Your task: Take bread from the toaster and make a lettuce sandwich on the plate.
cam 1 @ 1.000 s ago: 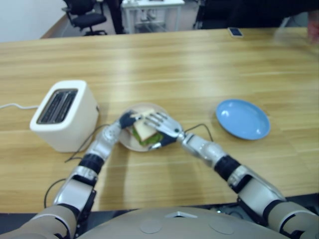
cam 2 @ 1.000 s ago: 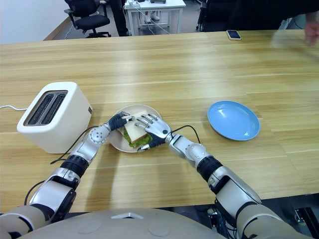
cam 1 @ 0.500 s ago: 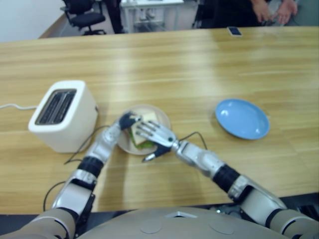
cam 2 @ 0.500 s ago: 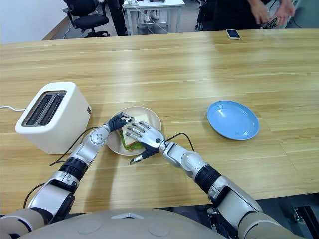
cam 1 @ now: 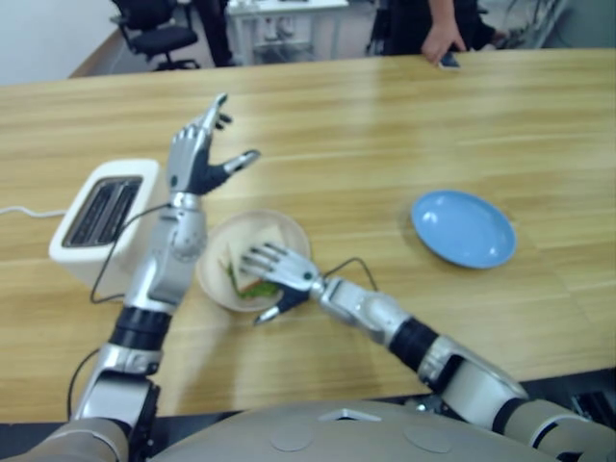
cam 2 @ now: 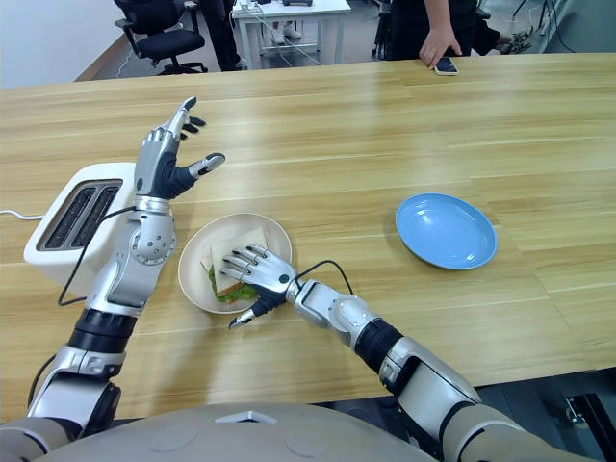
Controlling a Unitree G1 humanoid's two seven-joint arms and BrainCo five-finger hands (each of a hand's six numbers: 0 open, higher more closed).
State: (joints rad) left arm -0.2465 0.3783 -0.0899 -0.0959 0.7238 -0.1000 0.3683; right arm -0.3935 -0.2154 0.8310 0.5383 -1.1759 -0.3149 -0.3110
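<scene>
My right hand (cam 2: 258,272), splayed, gripping nothing, covers flat sandwich (cam 2: 219,256) on plate (cam 2: 192,291); long axis unclear. My left hand (cam 2: 164,164) open, raised.

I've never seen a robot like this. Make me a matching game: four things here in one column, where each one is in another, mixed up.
Things:
1. left hand
2. right hand
3. blue plate
4. toaster

Places:
A. over the sandwich on the beige plate
B. up in the air, fingers spread
C. at the robot's far left, slots facing up
D. alone at the robot's right

Pairs: 1-B, 2-A, 3-D, 4-C.
</scene>
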